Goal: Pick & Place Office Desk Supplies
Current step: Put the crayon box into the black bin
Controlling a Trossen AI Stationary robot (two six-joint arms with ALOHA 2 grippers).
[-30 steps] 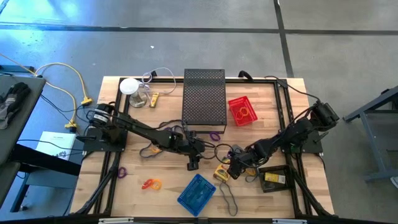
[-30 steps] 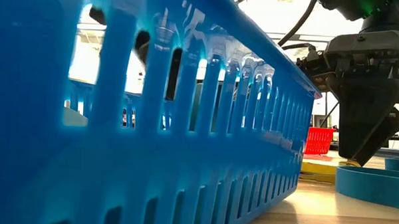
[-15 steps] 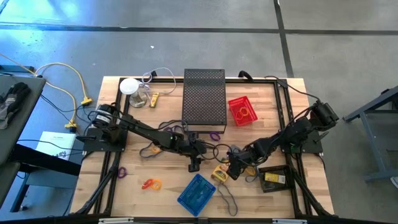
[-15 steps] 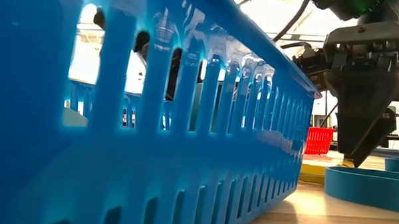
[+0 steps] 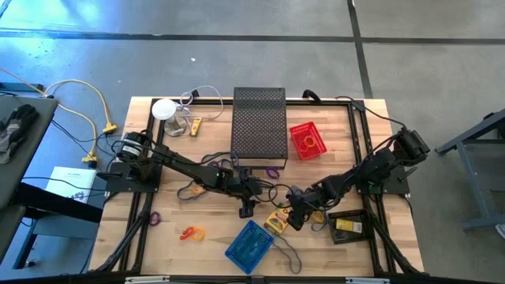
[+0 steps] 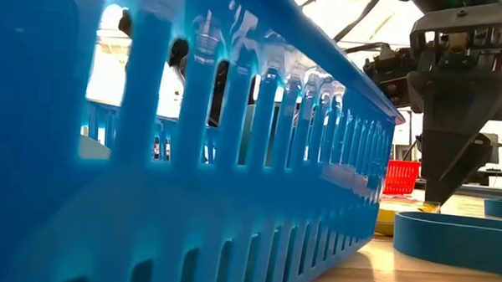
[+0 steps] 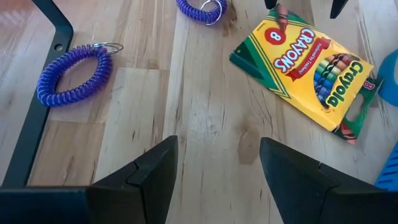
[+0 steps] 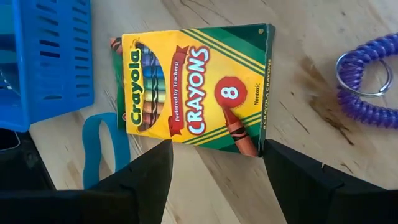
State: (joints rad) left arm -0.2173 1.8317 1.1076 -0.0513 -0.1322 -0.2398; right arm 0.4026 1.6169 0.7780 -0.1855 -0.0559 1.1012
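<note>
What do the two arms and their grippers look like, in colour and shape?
Both arms are dark, almost black, and built of slim jointed segments. Black cables run along them. The left gripper has two broad, flat, matte black fingers with angled edges. The right gripper has fingers of the same kind. In the low view, one gripper narrows downward like a wedge. No markings are readable.

Crayon box [image 7: 308,71] and purple coil [image 7: 74,74] lie beyond the spread left pincer [image 7: 214,165].
</note>
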